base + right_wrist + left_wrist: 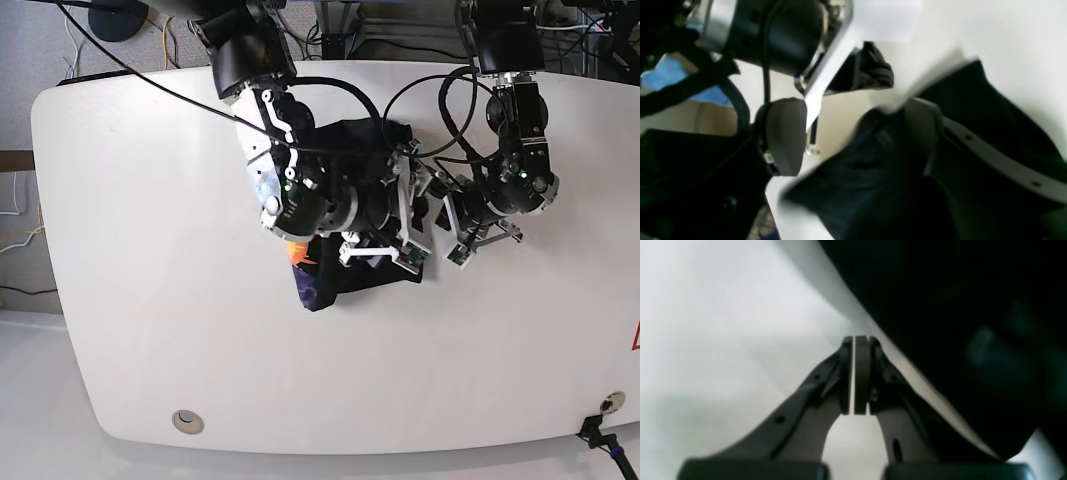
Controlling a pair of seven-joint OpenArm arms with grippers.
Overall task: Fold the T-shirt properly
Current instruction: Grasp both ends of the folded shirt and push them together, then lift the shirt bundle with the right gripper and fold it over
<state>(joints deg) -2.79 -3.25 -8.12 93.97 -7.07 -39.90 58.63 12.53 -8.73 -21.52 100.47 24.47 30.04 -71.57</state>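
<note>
The T-shirt point(345, 215) lies bunched at table point(150, 300) centre, print partly exposed. Left gripper point(857, 373) has its pads pressed together, empty, beside the cloth. Right gripper point(853, 133) is spread, above the cloth.

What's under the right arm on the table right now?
The T-shirt, bunched into a black heap on the white table. An orange and purple bit of print pokes out below the right gripper. The arm covers the middle, so its fold state is hidden.

No legible text (prints included).
</note>
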